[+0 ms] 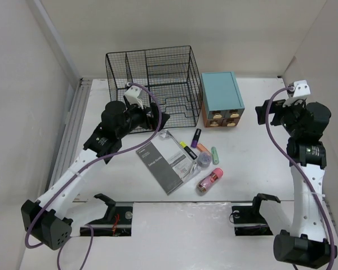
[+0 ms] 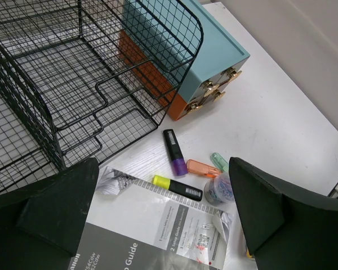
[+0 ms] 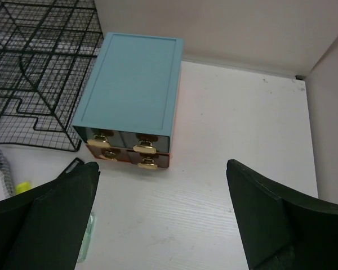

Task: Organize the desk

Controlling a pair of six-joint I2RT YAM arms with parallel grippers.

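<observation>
I've open room on the flat white desk right of the teal drawer box; the black wire-mesh organizer (tall-walled) blocks back-left.

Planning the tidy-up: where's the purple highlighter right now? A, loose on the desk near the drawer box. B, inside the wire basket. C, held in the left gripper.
A: the purple highlighter lies flat on the desk near the teal drawer box, outside the wire organizer.

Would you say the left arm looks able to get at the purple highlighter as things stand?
Probably yes: the left pincer is open and faces the purple highlighter, which lies uncovered on the desk in front of the wire organizer. The orange highlighter close beside it might crowd the grasp.
</observation>
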